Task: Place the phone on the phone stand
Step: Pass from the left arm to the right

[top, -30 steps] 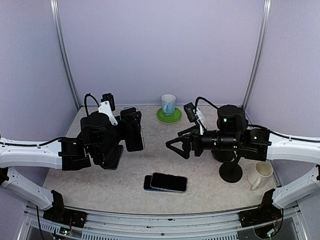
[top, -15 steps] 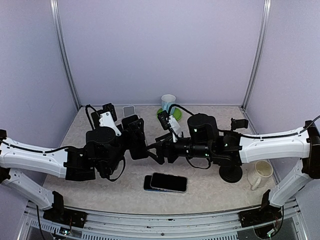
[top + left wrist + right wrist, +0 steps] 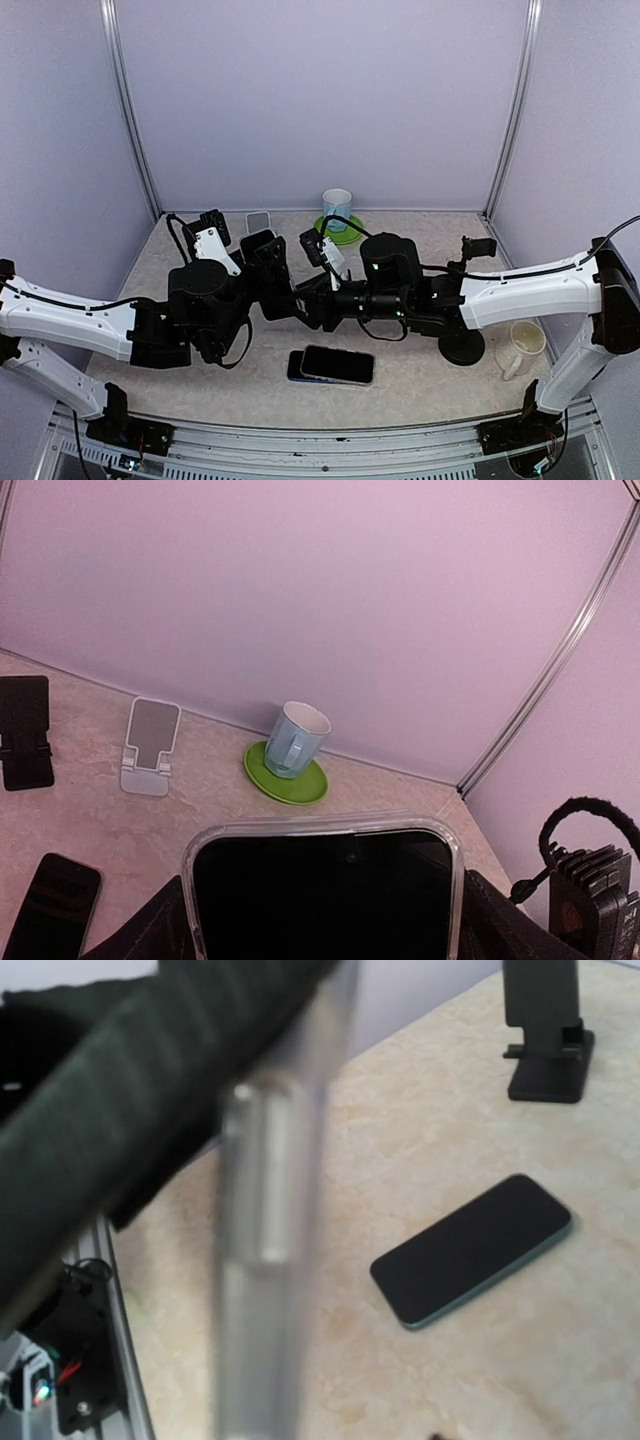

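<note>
Left gripper point(image 3: 268, 272) clamps the clear-cased phone point(image 3: 325, 895) by its sides, upright in mid-air. Right gripper point(image 3: 305, 308) is extended sideways at the phone's edge, grip unclear. Silver phone stand point(image 3: 150, 745) is well apart by the back wall. Stacked phones point(image 3: 335, 365) lie near the front edge.

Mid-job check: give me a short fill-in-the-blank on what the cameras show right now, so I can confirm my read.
1. The left gripper holds a ___ in a clear case.
2. The blue cup stands on a ___ saucer.
3. The white mug stands on the robot's ___ side.
Missing words: phone; green; right.
</note>
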{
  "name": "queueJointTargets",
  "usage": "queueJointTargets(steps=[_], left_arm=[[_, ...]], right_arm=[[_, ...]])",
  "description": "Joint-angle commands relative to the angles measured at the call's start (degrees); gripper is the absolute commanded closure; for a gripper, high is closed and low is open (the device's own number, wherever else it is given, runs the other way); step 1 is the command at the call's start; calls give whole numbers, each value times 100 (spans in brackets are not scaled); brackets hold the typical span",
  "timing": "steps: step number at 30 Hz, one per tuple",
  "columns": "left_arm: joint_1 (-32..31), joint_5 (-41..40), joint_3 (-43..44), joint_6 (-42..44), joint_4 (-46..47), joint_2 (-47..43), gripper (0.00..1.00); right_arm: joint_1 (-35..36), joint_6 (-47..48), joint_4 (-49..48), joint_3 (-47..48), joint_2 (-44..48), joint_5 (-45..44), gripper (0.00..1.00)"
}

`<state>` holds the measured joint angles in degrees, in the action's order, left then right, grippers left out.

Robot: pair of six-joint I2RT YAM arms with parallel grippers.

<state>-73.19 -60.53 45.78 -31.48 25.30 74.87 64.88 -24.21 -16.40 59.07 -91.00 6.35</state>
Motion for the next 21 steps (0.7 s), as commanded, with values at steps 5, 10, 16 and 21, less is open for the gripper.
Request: queueJointTargets(steps=[5,10,16,21], left_arm=[[-89,-240,-21,96,360,-67,36],[-92,-243,-32,133,380,-83,35],[-137,-1,-56,38,333,-217,25],[-257,376,-1,-438,-231,-609,2]], right_arm=[[53,-58,-333,143,-107,303,74],[53,-79,-319,199,-170,448,100],[57,-65,-279,202,-173,446,100],[49,168,-178,104,-13,347,100]])
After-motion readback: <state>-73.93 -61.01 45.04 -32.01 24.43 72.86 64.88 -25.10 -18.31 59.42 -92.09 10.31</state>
